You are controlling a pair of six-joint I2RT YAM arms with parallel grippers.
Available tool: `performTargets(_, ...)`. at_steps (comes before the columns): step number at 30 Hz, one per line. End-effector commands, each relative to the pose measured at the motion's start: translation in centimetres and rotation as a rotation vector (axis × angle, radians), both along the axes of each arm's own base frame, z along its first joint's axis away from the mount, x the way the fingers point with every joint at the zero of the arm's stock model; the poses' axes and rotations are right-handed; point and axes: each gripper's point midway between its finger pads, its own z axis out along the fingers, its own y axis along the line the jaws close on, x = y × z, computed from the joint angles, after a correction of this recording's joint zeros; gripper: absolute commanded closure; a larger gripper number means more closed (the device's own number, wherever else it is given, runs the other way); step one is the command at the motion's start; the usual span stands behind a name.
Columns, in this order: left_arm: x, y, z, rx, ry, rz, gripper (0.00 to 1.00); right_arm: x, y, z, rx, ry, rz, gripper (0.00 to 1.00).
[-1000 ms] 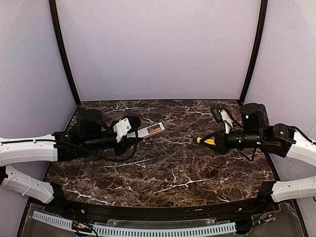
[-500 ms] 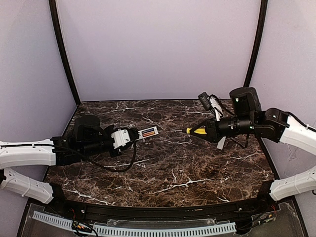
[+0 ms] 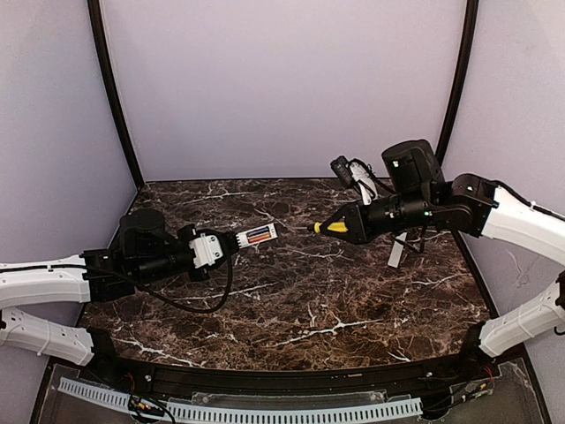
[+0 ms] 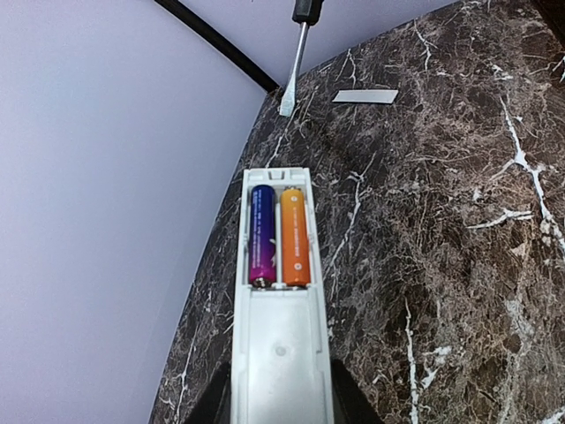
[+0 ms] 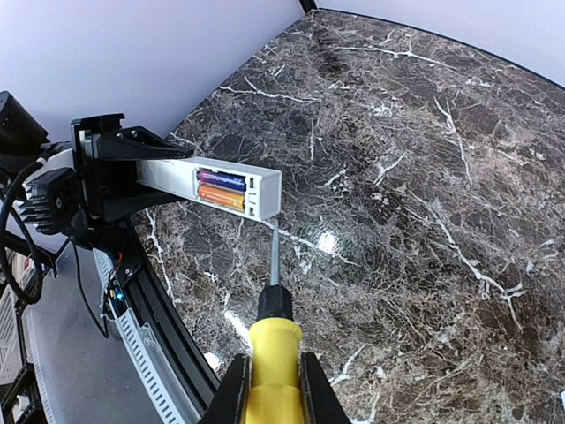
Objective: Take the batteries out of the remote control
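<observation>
The remote control (image 3: 258, 235) hangs above the left-centre of the table, its open recess turned up, with a purple battery (image 4: 261, 231) and an orange battery (image 4: 295, 234) lying side by side inside. The left gripper (image 3: 216, 246) is clamped on the remote's closed end. The table (image 3: 300, 309) is dark marble with white veins, lavender walls behind it. A pale cover strip (image 3: 396, 253) lies at the right. The left arm stretches low, pointing right. The right arm is raised and bent, and the right gripper (image 3: 353, 225) pinches a yellow-handled screwdriver (image 5: 273, 340), its blade aimed at the remote's open end, close but apart.
</observation>
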Motion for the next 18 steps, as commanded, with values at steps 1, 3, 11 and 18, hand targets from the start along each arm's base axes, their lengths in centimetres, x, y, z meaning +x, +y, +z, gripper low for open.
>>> performTargets(1, -0.1, 0.2, 0.5, -0.014, -0.021, -0.006, 1.0, 0.2, 0.8, 0.6, -0.019, 0.001, -0.042, 1.0)
performTargets(3, -0.1, 0.2, 0.5, -0.014, -0.02, -0.006, 1.0, 0.2, 1.1, 0.7, -0.028, 0.003, -0.049, 1.0)
performTargets(11, -0.2, 0.0, 0.0, 0.001, -0.005, -0.017, 1.0, 0.0, 2.4, 0.5, -0.048, 0.007, -0.068, 1.0)
performTargets(18, -0.3, -0.1, -0.4, 0.012, 0.007, -0.021, 1.0, -0.2, 3.3, 0.2, -0.054, 0.022, -0.063, 1.0)
